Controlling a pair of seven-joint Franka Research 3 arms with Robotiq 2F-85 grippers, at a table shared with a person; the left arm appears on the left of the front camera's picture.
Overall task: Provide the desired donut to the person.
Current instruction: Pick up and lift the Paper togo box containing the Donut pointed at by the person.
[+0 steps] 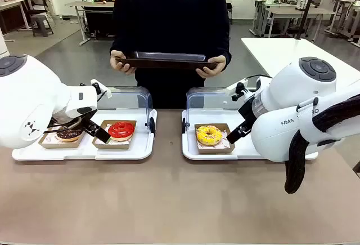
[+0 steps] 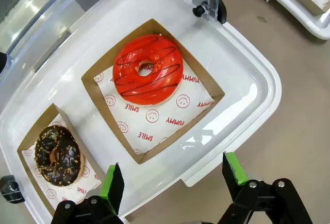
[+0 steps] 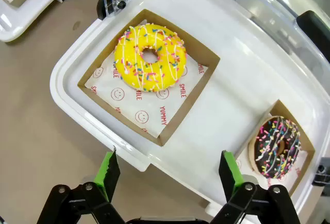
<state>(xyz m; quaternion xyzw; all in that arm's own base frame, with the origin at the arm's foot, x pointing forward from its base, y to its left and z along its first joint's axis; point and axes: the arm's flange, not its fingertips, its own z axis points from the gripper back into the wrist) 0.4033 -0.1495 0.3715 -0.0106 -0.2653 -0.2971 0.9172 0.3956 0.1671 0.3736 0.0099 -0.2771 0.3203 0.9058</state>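
Tool (image 2: 172, 161) gapes toward red donut (image 2: 148, 69) in box (image 2: 98, 100).

Four donuts, one red donut (image 1: 121, 129) and one nut-topped chocolate donut (image 1: 68, 134) on the left white tray (image 1: 84, 154), one yellow donut (image 1: 208, 135) and one sprinkled chocolate donut (image 3: 278, 145) on the right white tray (image 1: 188, 145), four cardboard boxes (image 2: 96, 96), one dark tray (image 1: 166, 59), one person (image 1: 169, 19)
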